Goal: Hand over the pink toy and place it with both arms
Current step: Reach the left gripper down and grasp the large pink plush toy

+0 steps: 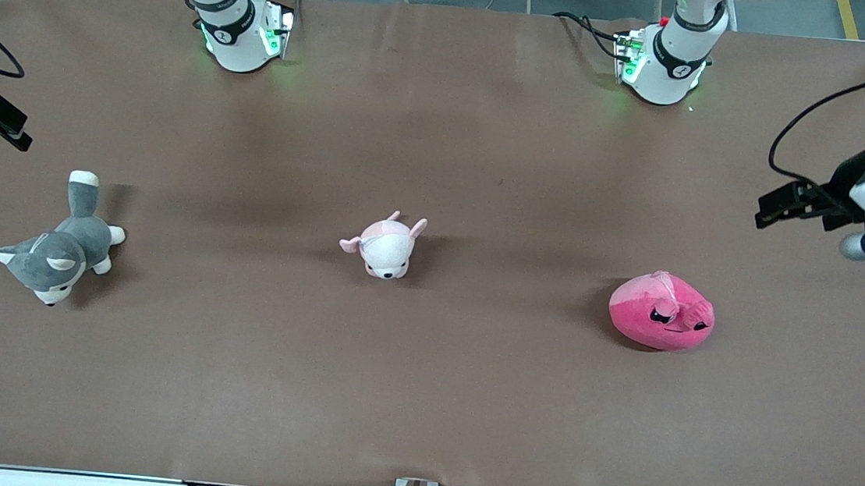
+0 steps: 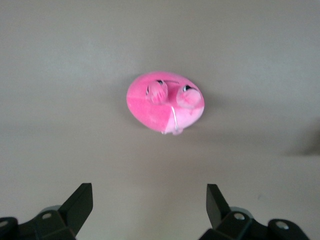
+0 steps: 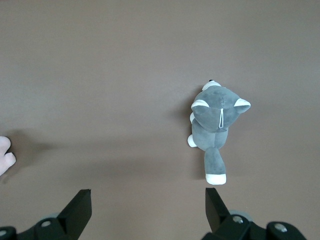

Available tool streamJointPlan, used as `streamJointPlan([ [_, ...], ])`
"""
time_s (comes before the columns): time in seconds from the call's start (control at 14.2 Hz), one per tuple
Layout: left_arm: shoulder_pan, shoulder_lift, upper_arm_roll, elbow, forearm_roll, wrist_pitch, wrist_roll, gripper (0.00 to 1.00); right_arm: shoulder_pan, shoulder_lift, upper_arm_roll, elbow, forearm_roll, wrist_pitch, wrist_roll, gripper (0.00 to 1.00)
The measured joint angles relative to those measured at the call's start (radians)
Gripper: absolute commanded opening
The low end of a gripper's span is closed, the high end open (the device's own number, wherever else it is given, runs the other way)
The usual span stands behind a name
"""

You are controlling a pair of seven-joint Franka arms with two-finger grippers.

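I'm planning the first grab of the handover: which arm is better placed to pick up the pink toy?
The left. The pink toy lies toward the left arm's end of the table, and the left pincer is open with the toy in its view. The right pincer, also open, looks at the grey dog.

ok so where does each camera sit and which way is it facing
Front view: high across the table, facing the arms; shows both bases, the left gripper over the table's left-arm end, the right gripper over its right-arm end, and all three toys.
Left wrist view: on the left arm's wrist, looking down past its open fingers at the pink toy.
Right wrist view: on the right arm's wrist, looking down past its open fingers at the grey dog.
Shared: front and left wrist views both show the pink toy; front and right wrist views both show the grey dog.
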Motion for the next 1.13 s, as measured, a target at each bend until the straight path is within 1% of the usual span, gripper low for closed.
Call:
streamJointPlan([
  [0.21,0.016,0.028,0.0,-0.097,0.0,0.165,-0.002,1.0,0.0,0.0,0.0,0.0,0.0,-0.005,0.0,1.0],
  [0.57,0.026,0.064,0.0,-0.234,-0.013,0.367,-0.009,0.99,0.0,0.0,0.0,0.001,0.0,-0.004,0.0,1.0],
  [0.64,0.027,0.073,0.0,-0.262,-0.031,0.418,-0.009,0.97,0.0,0.0,0.0,0.002,0.0,-0.002,0.0,1.0],
  [0.78,0.029,0.097,0.0,-0.297,-0.048,0.486,-0.009,0.9,0.0,-0.001,0.001,0.005,0.0,-0.001,0.0,1.0],
  [1.13,0.03,0.2,-0.001,-0.31,-0.051,0.628,-0.009,0.69,0.001,-0.001,0.002,0.005,0.0,-0.001,0.0,1.0],
])
